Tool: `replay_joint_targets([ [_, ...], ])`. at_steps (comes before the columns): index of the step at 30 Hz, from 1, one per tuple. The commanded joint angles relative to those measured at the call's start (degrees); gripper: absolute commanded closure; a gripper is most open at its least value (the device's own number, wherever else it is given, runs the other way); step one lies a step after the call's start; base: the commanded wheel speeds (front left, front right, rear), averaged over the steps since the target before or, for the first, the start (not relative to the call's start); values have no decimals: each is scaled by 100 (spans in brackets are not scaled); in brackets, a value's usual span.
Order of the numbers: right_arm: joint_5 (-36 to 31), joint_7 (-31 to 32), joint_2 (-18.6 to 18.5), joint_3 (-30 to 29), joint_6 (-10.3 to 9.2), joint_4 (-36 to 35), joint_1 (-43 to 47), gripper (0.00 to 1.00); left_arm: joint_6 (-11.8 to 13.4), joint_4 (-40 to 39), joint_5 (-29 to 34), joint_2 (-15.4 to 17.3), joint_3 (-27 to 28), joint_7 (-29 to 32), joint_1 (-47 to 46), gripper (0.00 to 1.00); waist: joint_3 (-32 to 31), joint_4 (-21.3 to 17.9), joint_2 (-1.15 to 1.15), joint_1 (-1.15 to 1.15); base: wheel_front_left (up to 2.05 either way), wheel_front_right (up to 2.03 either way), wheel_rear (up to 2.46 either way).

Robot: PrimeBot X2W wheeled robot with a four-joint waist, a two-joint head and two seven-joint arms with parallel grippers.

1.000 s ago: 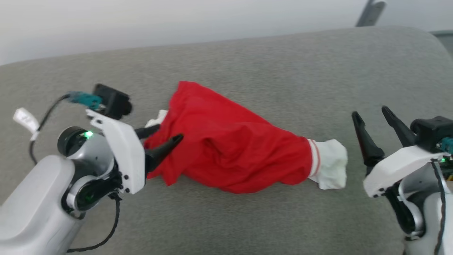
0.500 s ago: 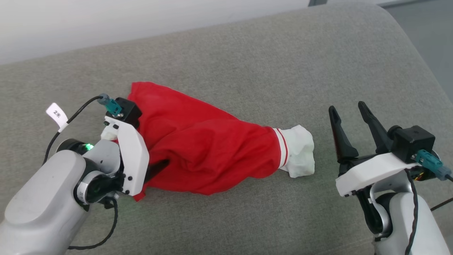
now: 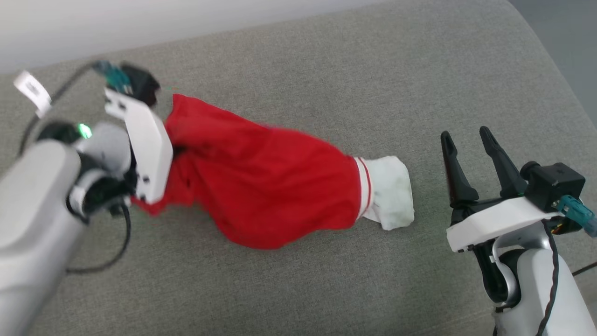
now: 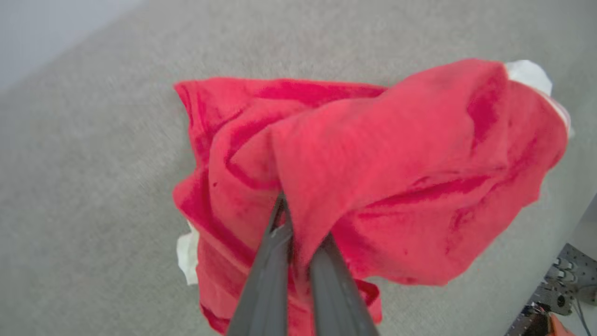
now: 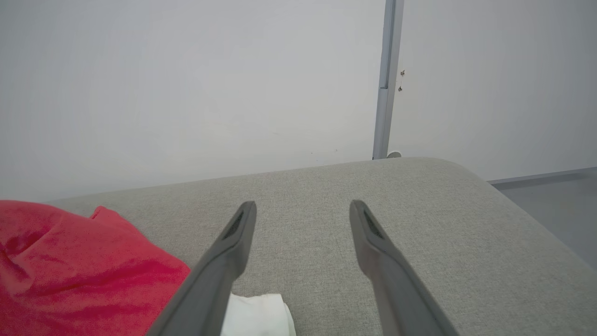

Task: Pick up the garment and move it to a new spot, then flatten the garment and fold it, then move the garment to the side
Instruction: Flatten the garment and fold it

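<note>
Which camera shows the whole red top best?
Head view: the garment lies end to end, cuff included. Left wrist view shows bunched red folds pinched in the left gripper; right wrist view catches a red corner and some cuff.

Left tool [image 4: 282,205] clamped on garment [image 4: 396,163]; right tool [image 3: 466,134] spread wide, hovering clear of it.

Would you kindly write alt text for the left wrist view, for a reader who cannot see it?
The left gripper, fingers shut, pinches a fold of the crumpled red garment over a grey cushion; a white sleeve end peeks out behind.
</note>
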Motion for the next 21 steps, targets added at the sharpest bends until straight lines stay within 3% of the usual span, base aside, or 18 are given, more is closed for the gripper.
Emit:
replay_joint_targets([
  [1,20,-24,29,5,0,-41,-85,0,-41,-8,127,21,33,-88,-212,100,40,-10,0,0,0,0,0],
  [12,99,-137,41,186,0,53,-319,0,-204,702,951,3,-304,-1255,-1351,100,451,-244,0,0,0,0,0],
  [20,249,-271,46,365,0,246,-510,0,-211,1632,1061,-59,-1184,-2044,-1803,100,730,-387,0,0,0,0,0],
  [21,268,-289,44,394,0,280,-533,0,-211,1737,971,-80,-1293,-2028,-1851,93,746,-395,0,0,0,0,0],
])
